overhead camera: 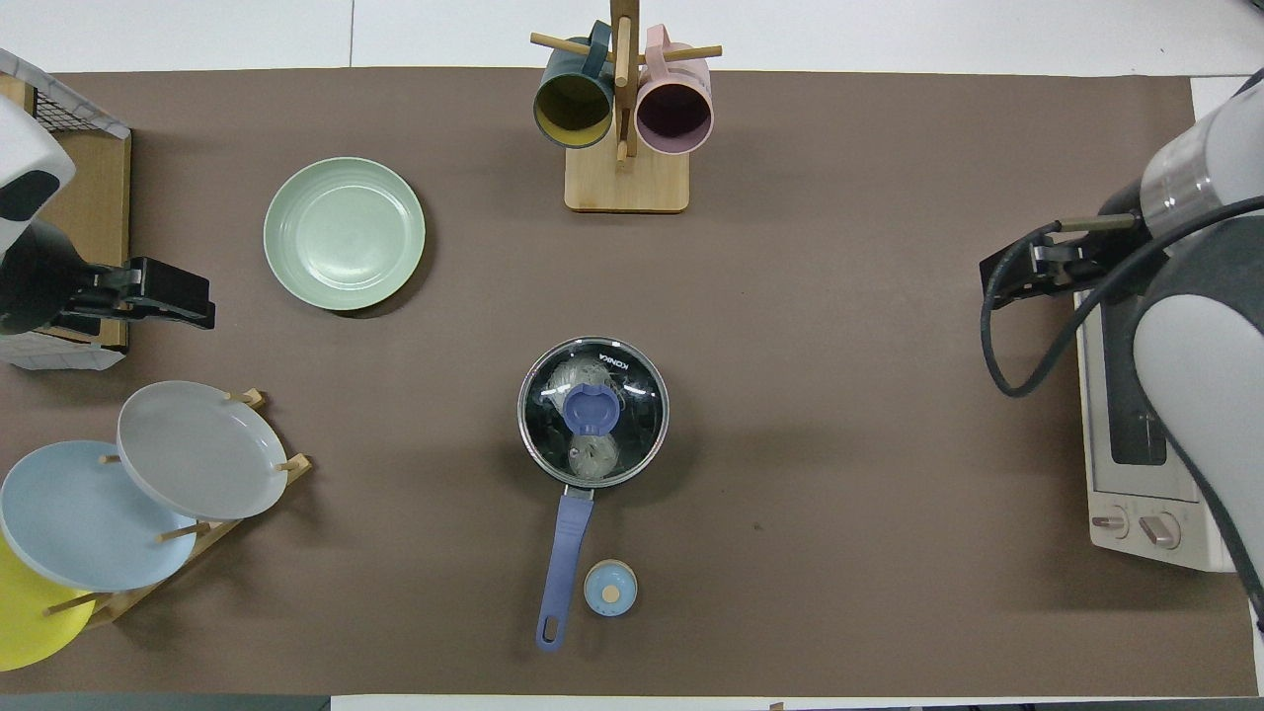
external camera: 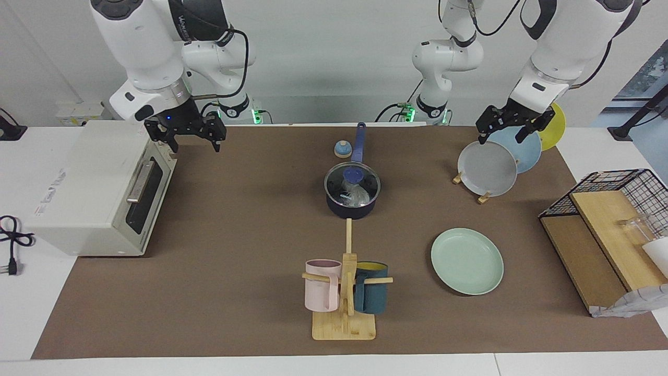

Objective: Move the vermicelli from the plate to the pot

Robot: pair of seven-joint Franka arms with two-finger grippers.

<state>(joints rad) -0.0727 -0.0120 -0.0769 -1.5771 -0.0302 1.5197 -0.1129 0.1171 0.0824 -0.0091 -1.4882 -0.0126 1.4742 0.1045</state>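
The transfer is judged finished — the vermicelli [overhead camera: 592, 456] is seen inside the pot [external camera: 350, 208], under a glass lid [overhead camera: 592, 411] marked "KONKA". The plate [external camera: 467, 261] lies bare, farther from the robots than the pot and toward the left arm's end of the tabletop [external camera: 235, 219]. Nothing is held: the left gripper [external camera: 510, 128] hangs over the grey plate [external camera: 487, 168] in the rack, fingers spread, and the right gripper [external camera: 188, 137] hangs by the toaster oven [external camera: 94, 188], fingers spread wide — the left arm waits while the right arm moves.
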